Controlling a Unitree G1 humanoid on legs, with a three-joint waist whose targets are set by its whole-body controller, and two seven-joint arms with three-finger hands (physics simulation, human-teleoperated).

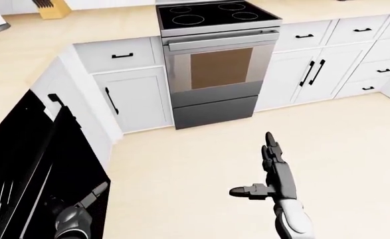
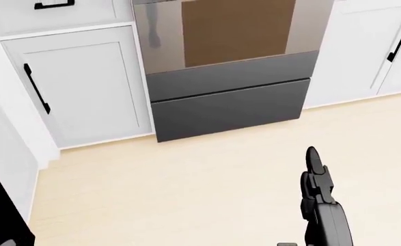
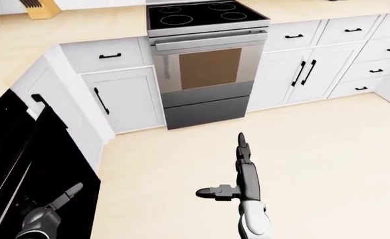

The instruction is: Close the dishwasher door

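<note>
The dishwasher door (image 1: 45,164) is a black panel at the left of the left-eye view, swung partly out from the white cabinet run, with rack wires showing at its lower left. My left hand (image 1: 91,196) is low beside the door's right edge, fingers spread and open, closed round nothing. My right hand (image 1: 273,164) reaches out flat over the pale floor, fingers straight and thumb out to the left, well clear of the door. In the head view only a black sliver of the door (image 2: 2,205) shows at the lower left.
A steel oven with a black cooktop (image 1: 215,64) stands at the top centre between white cabinets (image 1: 135,97) with black handles. A knife block (image 1: 52,9) sits on the wooden counter (image 1: 22,55) at the top left. Pale floor (image 1: 201,149) lies between me and the oven.
</note>
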